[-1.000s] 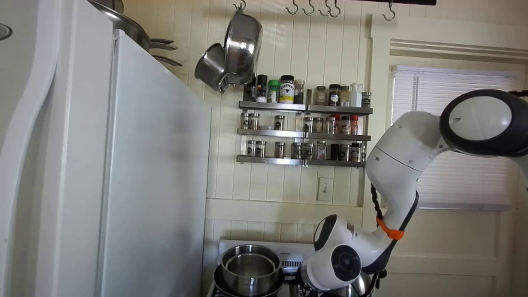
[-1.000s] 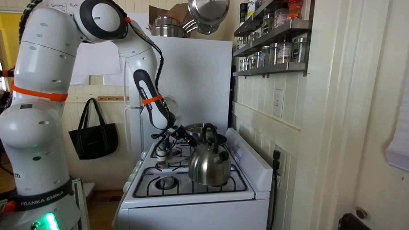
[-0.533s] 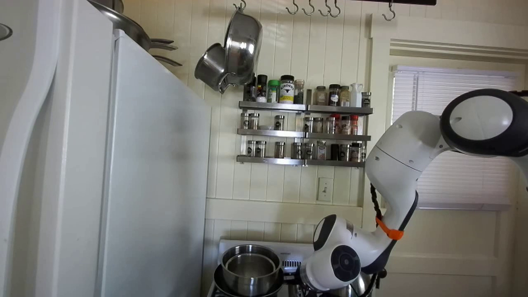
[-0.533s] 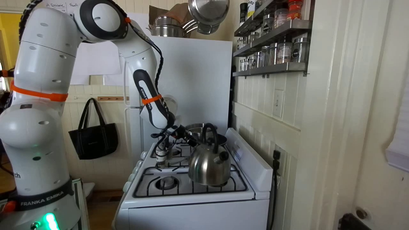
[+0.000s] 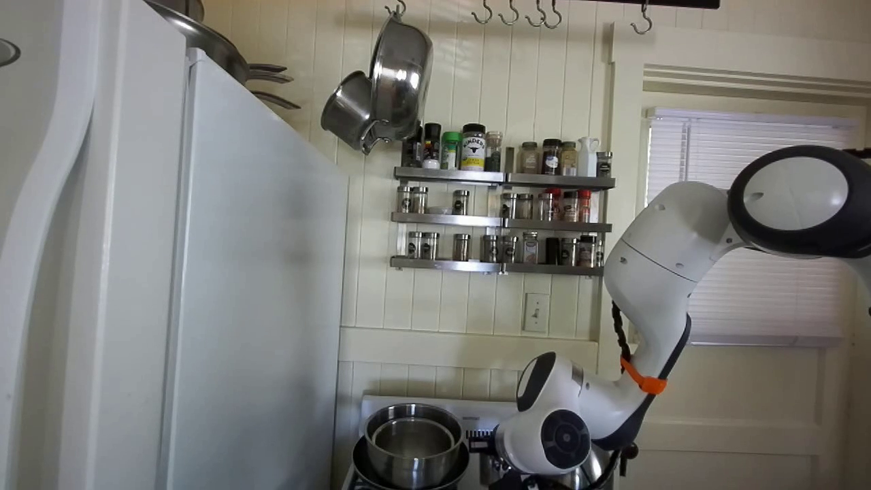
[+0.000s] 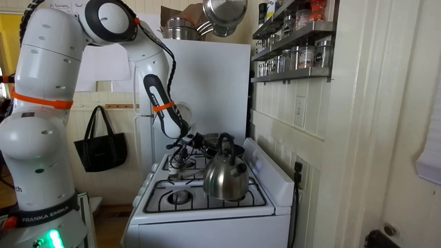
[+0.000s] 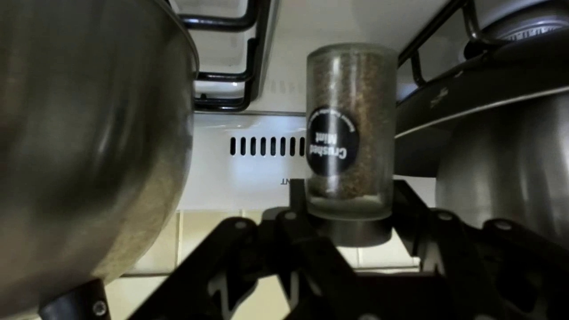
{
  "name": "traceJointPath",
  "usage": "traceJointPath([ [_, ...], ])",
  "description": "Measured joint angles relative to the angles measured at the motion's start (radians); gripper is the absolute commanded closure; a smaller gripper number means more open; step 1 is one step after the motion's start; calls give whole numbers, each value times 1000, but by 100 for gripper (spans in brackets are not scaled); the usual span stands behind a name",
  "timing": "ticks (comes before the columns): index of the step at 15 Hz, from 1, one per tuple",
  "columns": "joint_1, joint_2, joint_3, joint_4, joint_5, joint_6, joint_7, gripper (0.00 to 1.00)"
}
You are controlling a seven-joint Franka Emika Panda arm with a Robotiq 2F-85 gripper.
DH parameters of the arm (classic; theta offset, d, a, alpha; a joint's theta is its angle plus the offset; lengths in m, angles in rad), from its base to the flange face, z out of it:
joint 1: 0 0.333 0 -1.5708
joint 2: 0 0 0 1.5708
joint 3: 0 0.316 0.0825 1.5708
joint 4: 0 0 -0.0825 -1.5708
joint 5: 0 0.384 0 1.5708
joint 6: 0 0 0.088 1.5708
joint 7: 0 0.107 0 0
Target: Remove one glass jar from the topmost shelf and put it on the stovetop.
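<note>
Holding glass jar (image 7: pixel 351 133) by capped end, gripper (image 7: pixel 350 200) was clamped. Jar was between kettle (image 6: pixel 225 179) and pan (image 7: pixel 466 89), long axis running from grip toward stovetop (image 7: pixel 289 71), base foremost; contact was not discernible.

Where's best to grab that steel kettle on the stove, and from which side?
Probably the top of its dark handle, from above: that slim arch has open space beneath, while the round body looks too wide to pinch. The hand would first need to release its jar.
</note>
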Motion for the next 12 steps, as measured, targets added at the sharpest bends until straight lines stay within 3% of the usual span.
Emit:
traceJointPath([
  [12, 0, 23, -1, -1, -42, -75, 63, 75],
])
